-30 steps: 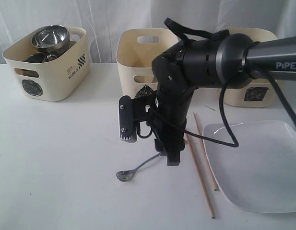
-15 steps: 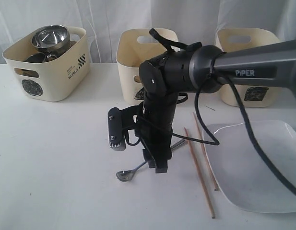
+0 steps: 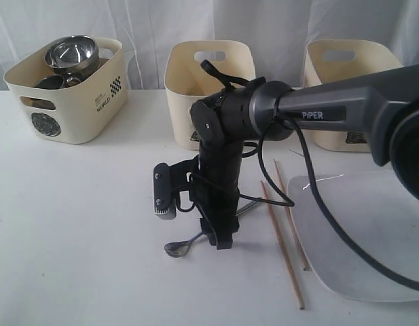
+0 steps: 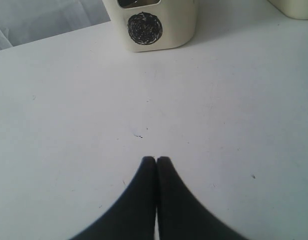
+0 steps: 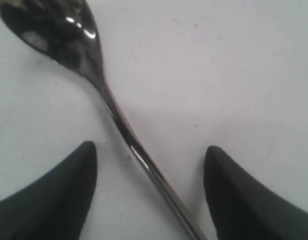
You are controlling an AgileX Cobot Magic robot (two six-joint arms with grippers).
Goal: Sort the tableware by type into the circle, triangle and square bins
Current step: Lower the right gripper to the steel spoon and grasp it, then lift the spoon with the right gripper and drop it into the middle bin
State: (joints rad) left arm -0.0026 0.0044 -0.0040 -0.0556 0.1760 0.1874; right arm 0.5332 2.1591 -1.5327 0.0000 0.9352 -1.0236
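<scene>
Steel is seen low at the centre of the worktop [image 3: 80, 224]: a single spoon [image 3: 178, 248] lies flat, its bowl toward seven o'clock and its handle running up toward one o'clock. The right claw [image 3: 219, 241] is lowered over that handle from above, carried by the dark right arm [image 3: 318, 112]. In the right wrist view the right claw [image 5: 150, 152] is held apart, one black fingertip [image 5: 79, 170] on each side of the spoon [image 5: 119, 120], with a gap left between each and the handle; nothing is gripped.

At three o'clock of the spoon two thin wooden chopsticks [image 3: 284, 241] are laid almost parallel, close together. Just beyond them, at the same bearing, a large white square plate [image 3: 372, 244] is set, one chopstick touching or overlapping its edge.

Along the back of the worktop three cream bins are ranged. At ten o'clock the circle bin [image 3: 80, 115] is found, with a steel bowl [image 3: 72, 53] stacked in it above other steel pieces. At twelve o'clock the triangle bin [image 3: 209, 75] is placed, its mark largely hidden by the arm. At two o'clock the square bin [image 3: 338, 75] stands.

In the left wrist view the left claw [image 4: 156, 160] is pressed together on nothing, above bare worktop, with the circle bin [image 4: 178, 25] ahead of it.
</scene>
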